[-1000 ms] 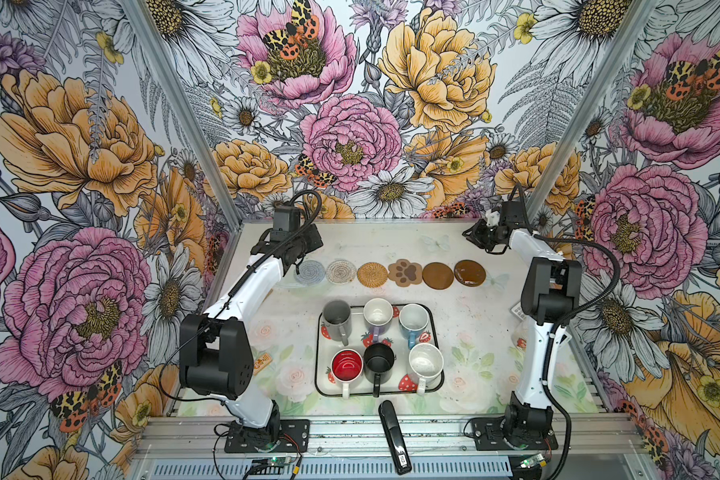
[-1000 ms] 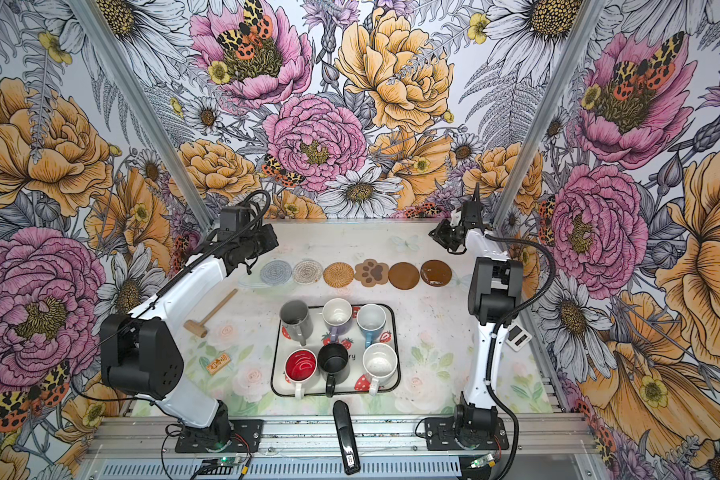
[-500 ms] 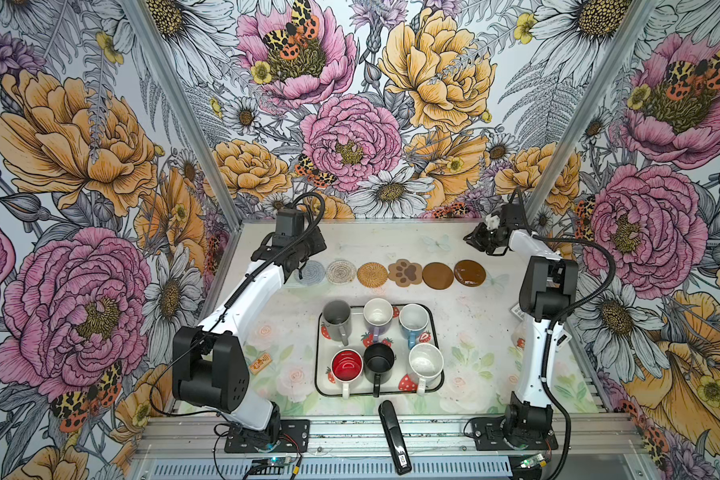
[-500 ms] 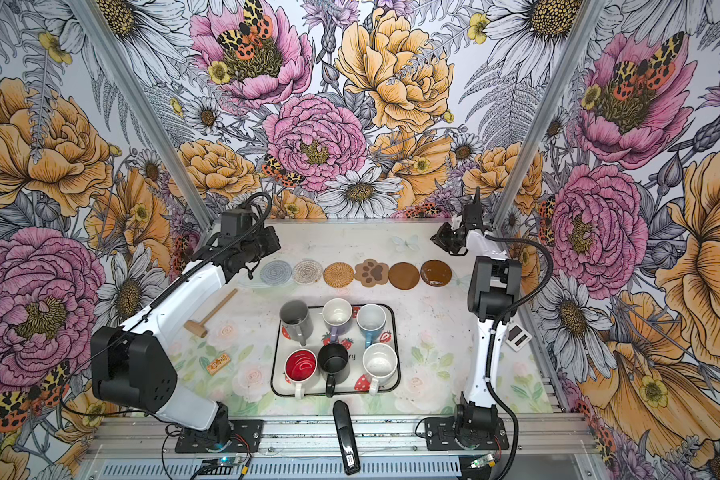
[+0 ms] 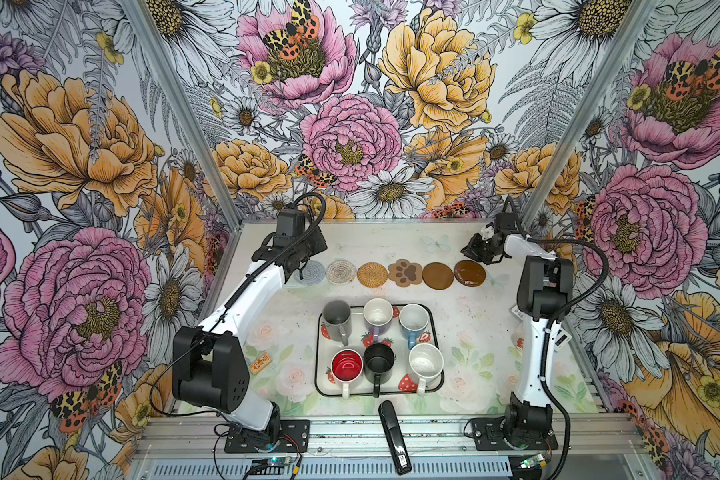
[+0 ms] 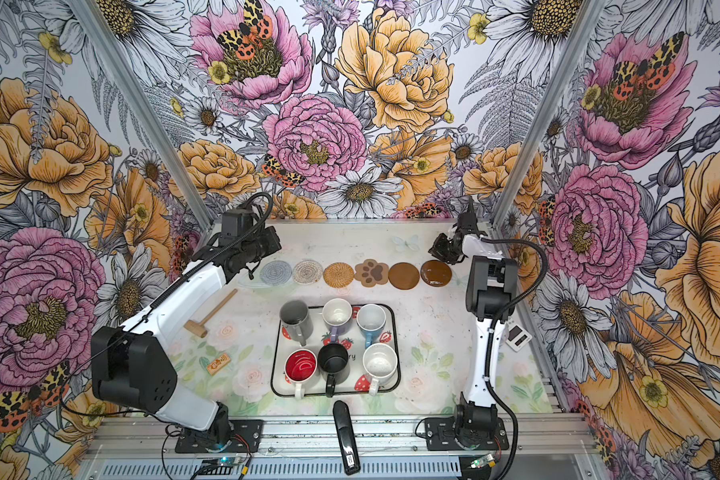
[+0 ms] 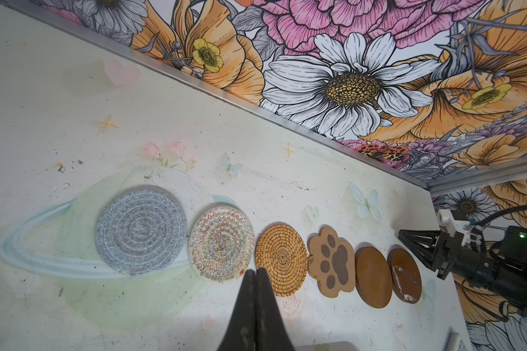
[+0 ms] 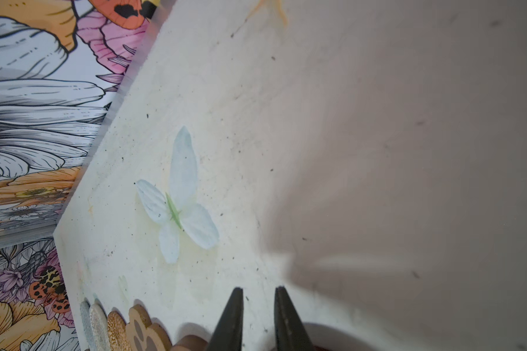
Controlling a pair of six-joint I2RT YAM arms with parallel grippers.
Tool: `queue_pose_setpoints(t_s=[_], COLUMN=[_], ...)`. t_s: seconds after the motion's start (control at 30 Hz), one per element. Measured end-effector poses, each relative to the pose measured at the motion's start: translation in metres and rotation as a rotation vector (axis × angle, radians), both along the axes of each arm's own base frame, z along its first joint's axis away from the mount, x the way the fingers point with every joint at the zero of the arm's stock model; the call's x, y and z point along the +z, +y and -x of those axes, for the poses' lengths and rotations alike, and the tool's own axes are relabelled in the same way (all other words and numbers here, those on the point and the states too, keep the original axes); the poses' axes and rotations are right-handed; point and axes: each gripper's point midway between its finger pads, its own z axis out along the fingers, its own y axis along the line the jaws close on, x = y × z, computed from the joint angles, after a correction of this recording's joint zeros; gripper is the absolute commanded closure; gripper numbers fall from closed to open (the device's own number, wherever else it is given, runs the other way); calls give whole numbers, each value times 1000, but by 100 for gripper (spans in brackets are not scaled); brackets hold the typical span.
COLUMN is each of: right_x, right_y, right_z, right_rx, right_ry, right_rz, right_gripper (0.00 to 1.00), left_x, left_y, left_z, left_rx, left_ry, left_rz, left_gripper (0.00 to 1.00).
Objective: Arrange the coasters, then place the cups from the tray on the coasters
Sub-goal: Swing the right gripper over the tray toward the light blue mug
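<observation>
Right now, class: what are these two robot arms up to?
Six flat coasters lie in a row, from the grey-blue crocheted round to the glossy brown disc. The left gripper, shut and empty, hovers near the row's crocheted end; the right gripper, slightly open and empty, by the disc. Six handled mugs stand on the white strawberry-print tray.

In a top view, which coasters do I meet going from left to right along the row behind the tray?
grey-blue round coaster → pale round coaster → rattan coaster → paw-shaped coaster → matte brown disc → glossy brown disc
</observation>
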Motion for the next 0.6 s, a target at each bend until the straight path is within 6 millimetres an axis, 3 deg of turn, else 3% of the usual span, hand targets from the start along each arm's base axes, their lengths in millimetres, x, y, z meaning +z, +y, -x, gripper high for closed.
queue_pose_setpoints(t_s=[0.6], right_x=[-7], right_y=[1], right_z=[8], right_rx=[20], right_ry=[-9], right_rz=[21], right_gripper=[76], left_x=[-8], left_y=[0], left_z=[2], left_rx=[1], left_ry=[16], left_rz=[-5], left_gripper=[100])
